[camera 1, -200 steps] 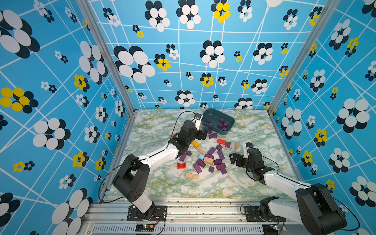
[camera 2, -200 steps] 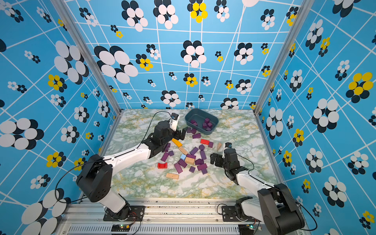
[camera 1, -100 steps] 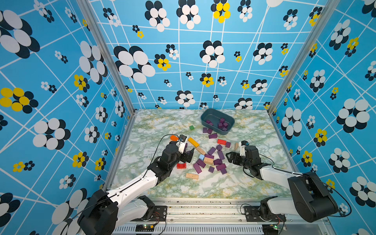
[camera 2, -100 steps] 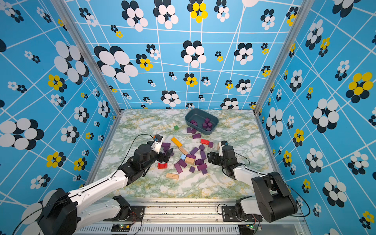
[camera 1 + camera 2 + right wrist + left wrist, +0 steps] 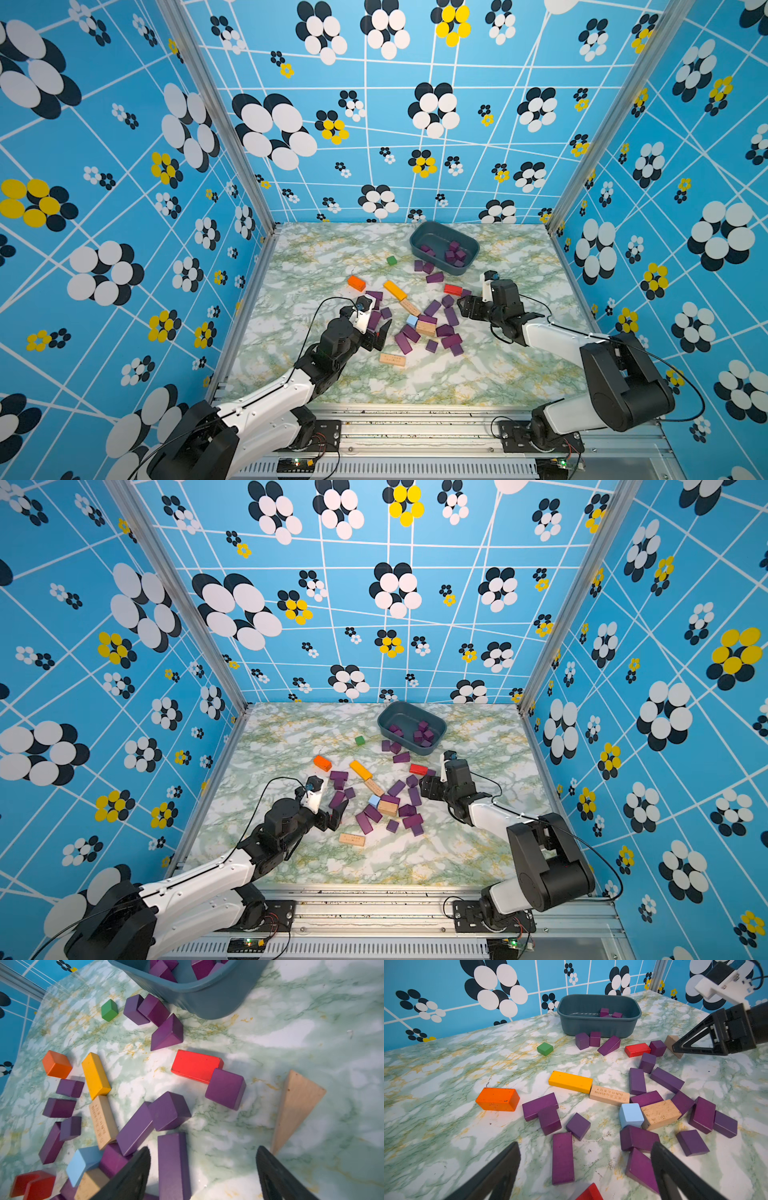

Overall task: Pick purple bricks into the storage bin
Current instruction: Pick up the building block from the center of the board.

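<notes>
Storage bin (image 5: pixel 432 237), long axis skewed, left end farther back.

White link shells (image 5: pixel 270 395) on black joints (image 5: pixel 619 386); black triangular end effector fingers (image 5: pixel 699 1050); thin black looping cables (image 5: pixel 312 328)

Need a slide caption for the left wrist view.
Open left hand hovers over scattered purple bricks; storage bin stands beyond.

This is a robotics lab test cell; three walls (image 5: pixel 374 124) of blue printed panels with black, white and yellow flowers box in a marble-patterned worktop (image 5: pixel 457 382); bare aluminium posts (image 5: pixel 223 120) stand at its far corners; along its near edge runs a slotted metal rail (image 5: pixel 415 424) carrying two robot arms (image 5: pixel 266 399); a circuit board (image 5: pixel 297 462) with a lit green lamp sits just below.
</notes>
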`<state>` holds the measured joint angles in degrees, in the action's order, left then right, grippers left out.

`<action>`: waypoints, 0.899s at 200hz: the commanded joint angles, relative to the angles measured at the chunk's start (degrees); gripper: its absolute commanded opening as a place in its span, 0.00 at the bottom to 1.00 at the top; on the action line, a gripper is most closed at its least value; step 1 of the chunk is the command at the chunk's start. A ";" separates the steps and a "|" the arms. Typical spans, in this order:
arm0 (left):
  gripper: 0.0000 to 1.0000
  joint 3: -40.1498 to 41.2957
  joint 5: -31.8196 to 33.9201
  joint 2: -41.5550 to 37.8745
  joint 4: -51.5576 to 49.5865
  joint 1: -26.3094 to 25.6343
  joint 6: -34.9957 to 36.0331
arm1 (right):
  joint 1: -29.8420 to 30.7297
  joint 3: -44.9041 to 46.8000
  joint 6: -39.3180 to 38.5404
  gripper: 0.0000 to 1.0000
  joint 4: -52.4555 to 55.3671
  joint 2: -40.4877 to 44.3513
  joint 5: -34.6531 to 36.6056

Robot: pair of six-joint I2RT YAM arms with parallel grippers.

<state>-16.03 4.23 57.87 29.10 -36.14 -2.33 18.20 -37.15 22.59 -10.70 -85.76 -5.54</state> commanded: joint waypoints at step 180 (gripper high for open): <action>0.99 0.66 -14.15 3.90 9.31 -0.06 -4.35 | 7.88 -20.44 -11.22 0.53 16.58 -18.90 9.84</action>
<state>-14.72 -10.07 60.80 36.93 -36.14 -6.28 25.61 -55.29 13.08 3.40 -102.76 1.08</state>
